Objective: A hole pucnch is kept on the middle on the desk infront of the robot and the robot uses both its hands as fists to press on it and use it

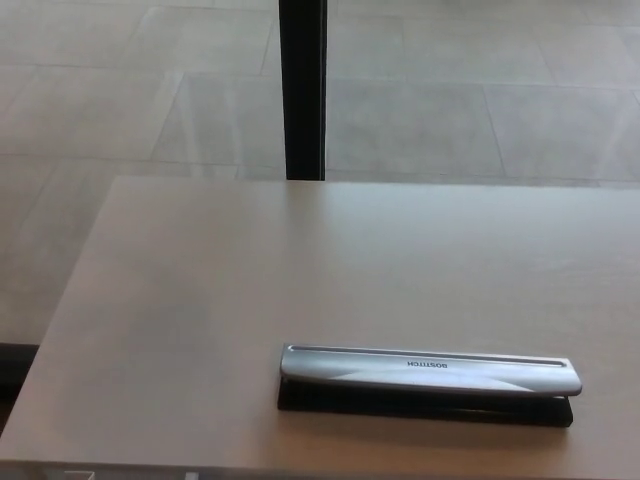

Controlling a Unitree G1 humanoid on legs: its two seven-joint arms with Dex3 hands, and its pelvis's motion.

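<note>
Beyond the table (200,280) you see a pale tiled floor (480,110) and one dark upright post (302,90), which stands just past the table's far edge, a little left of centre in the head view. Neither bears on the task; treat them as background.

Filling most of the view is the table itself, a plain light surface with nothing on it but the task's thing. Its near edge runs along the bottom of the picture, close to the robot.

Lying flat near that edge is the hole punch (428,382), to the right of centre rather than in the exact middle. Its long silver lever faces up over a black base, and its length runs left to right across the robot's front. This placement looks deliberate: a long bar set crosswise offers one end to each arm, so both fists can bear down at once. The lever appears raised, which suggests that pressing has not yet begun.

Smallest is the maker's lettering (427,366) on the lever, printed upside down from the robot's side.

Neither hand shows in this view, so you cannot tell whether the fingers are open or closed. Expect the next step to call for both arms to come in over the lever.
</note>
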